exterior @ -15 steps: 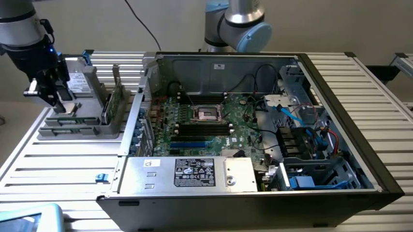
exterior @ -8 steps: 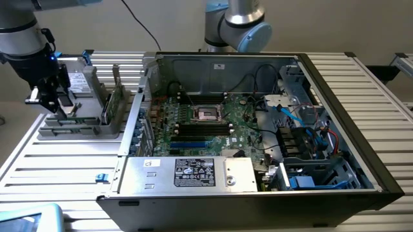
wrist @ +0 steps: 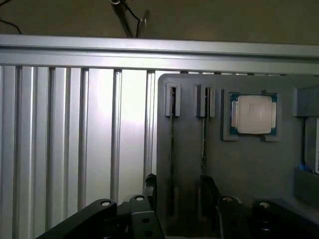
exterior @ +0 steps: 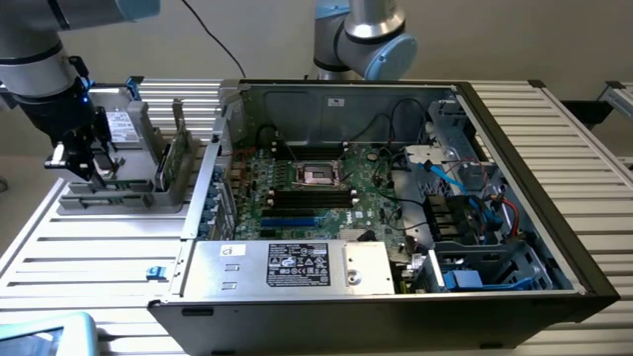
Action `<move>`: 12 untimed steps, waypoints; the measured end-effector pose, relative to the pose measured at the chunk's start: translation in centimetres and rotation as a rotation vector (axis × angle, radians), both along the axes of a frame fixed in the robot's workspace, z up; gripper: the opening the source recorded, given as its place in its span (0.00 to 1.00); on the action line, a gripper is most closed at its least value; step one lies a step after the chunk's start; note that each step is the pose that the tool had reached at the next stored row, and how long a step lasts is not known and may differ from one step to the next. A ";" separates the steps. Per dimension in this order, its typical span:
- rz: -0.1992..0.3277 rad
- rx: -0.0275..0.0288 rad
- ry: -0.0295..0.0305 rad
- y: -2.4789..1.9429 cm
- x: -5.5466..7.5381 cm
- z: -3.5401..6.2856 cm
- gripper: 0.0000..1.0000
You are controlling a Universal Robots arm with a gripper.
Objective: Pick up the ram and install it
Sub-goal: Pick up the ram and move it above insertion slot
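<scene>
ram (wrist: 172,144) upright in holder (wrist: 188,129) slot, betw the jaws, off-centre | gripper (wrist: 178,183) spread wide, empty | 2nd stick (wrist: 204,139) right under one jaw | risk: that jaw clips 2nd stick going down; off-centre squeeze tilts ram, jams it in slot

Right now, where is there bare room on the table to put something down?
Free: the bare slatted table between the grey parts holder and the near edge, on the exterior view's left of the computer case, and the slats along the case's other side. Crowded: inside the case, and the holder, which carries ram sticks and a processor chip.
</scene>
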State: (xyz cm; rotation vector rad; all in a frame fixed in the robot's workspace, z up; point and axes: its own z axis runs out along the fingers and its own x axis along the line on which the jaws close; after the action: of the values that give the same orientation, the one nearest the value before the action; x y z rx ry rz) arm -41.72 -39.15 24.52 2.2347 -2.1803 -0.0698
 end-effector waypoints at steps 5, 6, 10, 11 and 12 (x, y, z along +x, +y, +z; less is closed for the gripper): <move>0.000 0.0009 0.0000 -0.07 0.0 -0.90 0.49; 0.000 0.0009 0.0001 -0.08 0.0 -1.06 0.49; 0.001 0.0009 0.0004 -0.22 0.0 -1.32 0.49; 0.002 0.0010 0.0003 -0.27 0.0 -1.43 0.49; 0.002 0.0009 0.0003 -0.30 0.0 -1.61 0.49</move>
State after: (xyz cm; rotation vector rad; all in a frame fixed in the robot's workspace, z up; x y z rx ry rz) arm -41.72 -39.45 22.91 2.2370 -2.1786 -0.0711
